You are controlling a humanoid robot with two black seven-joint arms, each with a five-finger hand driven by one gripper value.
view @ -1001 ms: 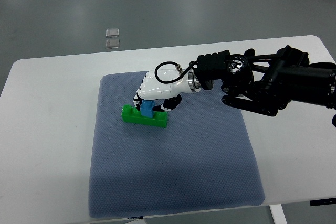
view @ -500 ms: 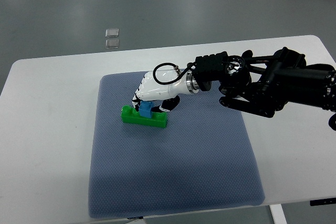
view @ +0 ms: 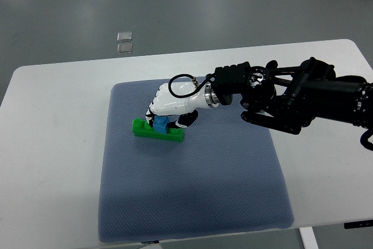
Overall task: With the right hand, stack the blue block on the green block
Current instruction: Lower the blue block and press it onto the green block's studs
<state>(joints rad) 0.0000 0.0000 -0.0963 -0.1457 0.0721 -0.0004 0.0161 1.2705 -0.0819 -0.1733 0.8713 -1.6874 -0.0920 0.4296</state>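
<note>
Gripping blue block [view: 161, 123] | right hand [view: 170, 104] fingers clamped | block touching green block [view: 156, 132] top

The right hand [view: 170, 104] covers only the top of the blue block [view: 161, 124]; its front face shows clearly between the fingers, so the contact between the blue block and the green block [view: 157, 132] under it can be made out. The hand also hides the green block's far edge. The black arm behind the hand runs off the right edge. Far beyond the green block, two small pale squares [view: 124, 41] on the floor are too small to identify.
</note>
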